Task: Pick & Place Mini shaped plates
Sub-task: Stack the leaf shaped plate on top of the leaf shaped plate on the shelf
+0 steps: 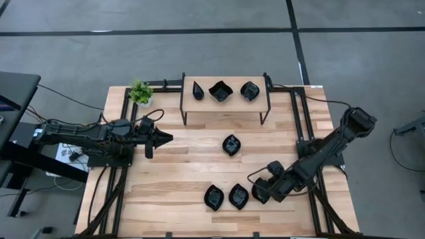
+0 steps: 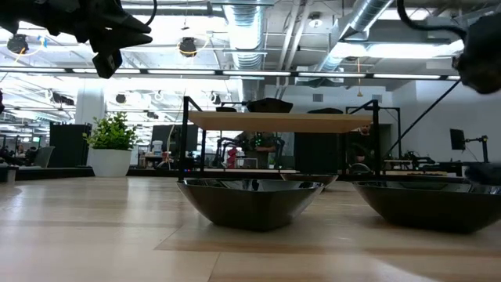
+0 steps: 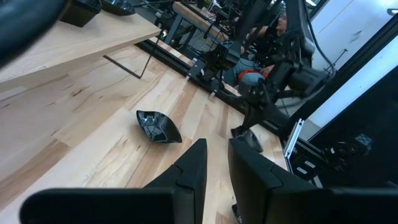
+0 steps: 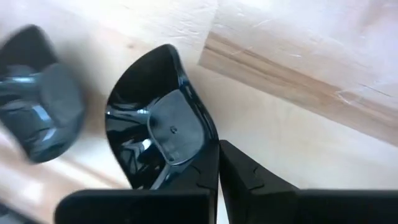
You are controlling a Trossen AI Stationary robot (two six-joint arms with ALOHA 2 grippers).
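Glossy black mini plates are spread about: three on the raised wooden shelf (image 1: 226, 106), one alone mid-table (image 1: 232, 145), and two side by side near the near edge (image 1: 214, 197) (image 1: 238, 196), resting on their undersides. My right gripper (image 1: 260, 192) is low, just right of that pair, shut on a third plate, a pointed leaf-like one (image 4: 149, 106). My left gripper (image 1: 167, 138) hangs above the table's left side, touching nothing, with a narrow gap between its fingers (image 3: 217, 155). My right gripper pinches the leaf-like plate by its rim (image 4: 210, 140), on one long side. One finger (image 4: 202, 168) is inside the hollow and the other (image 4: 249, 180) outside. The plate sits tilted in the hold; whether it still touches the table, I cannot tell.
A small green plant in a white pot (image 1: 140, 91) stands at the far left corner beside the shelf. Black frame rails run along both sides of the table (image 1: 119, 192). Bare wood lies between the left gripper and the lone plate.
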